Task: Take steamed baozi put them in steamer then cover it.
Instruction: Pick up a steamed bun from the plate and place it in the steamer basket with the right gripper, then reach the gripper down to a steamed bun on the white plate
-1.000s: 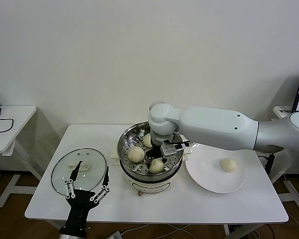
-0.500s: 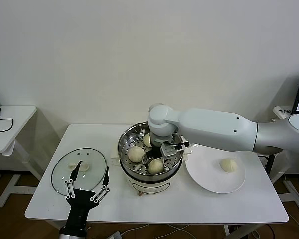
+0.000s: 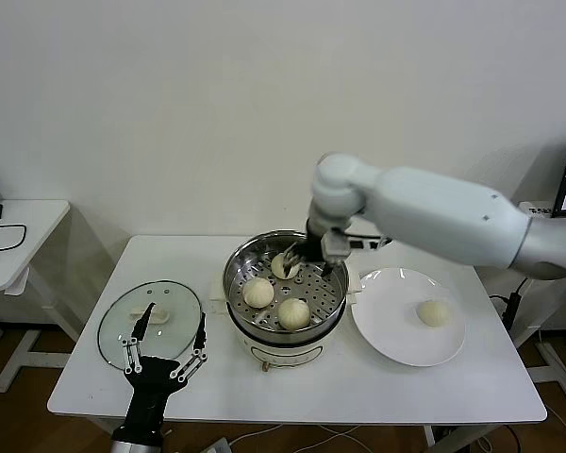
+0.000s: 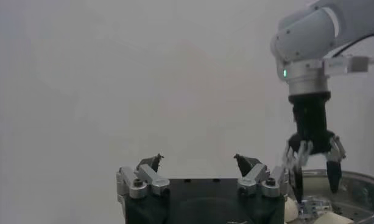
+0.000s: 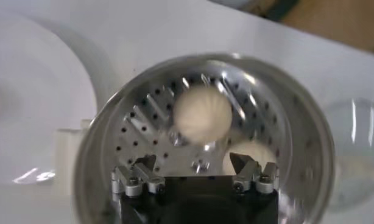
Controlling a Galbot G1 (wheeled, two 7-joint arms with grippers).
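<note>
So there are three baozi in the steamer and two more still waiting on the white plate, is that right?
Not quite. The steamer does hold three baozi, but the white plate carries only one bun, not two. The head view shows this, with the right gripper open above the steamer.

cream-white baozi (image 3: 293, 311) on shiny perforated steel steamer (image 3: 332, 300)

Right gripper (image 3: 307, 256): lifted out of steamer (image 3: 285, 288), now empty, open above its rear rim; front baozi (image 3: 293, 311) released on tray.
</note>
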